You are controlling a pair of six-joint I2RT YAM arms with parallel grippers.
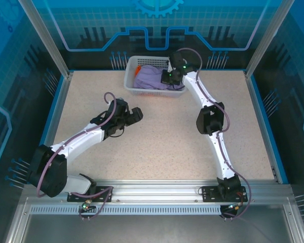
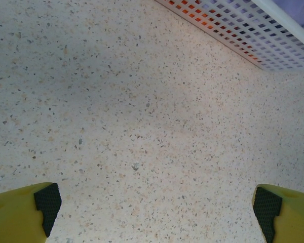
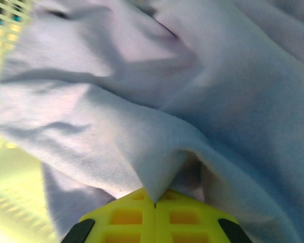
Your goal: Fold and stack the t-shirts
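Lavender-purple t-shirt (image 1: 151, 79) lies crumpled in the white mesh basket (image 1: 153, 92) at the far side of the speckled tabletop (image 1: 157, 147), well ahead of the left claw (image 1: 137, 115) and off to its right. That left claw (image 2: 157, 207) hangs low over the bare tabletop (image 2: 142, 126) with its jaws spread wide. Its wrist view has the dark-padded yellow fingers (image 2: 48, 202) sitting far apart at the two bottom corners. The basket's wall (image 2: 253, 40) crosses the upper right ahead of them. Through that mesh the orange t-shirt (image 2: 192, 9) shows as colour behind the holes. From above it is a small bright patch (image 1: 138, 65) at the basket's left end, left of the right claw (image 1: 166, 77). The purple heap fills the rest of the basket, its long axis running along the basket's length, left to right. Folds hide the collar and hem, so which way it points cannot be told. The right claw (image 3: 154, 212) is down in the basket at the heap's right part, jaws closed on a peaked fold of the purple cloth (image 3: 192, 91). The cloth tents up at the fingertips and spreads away beyond them in soft wrinkles.
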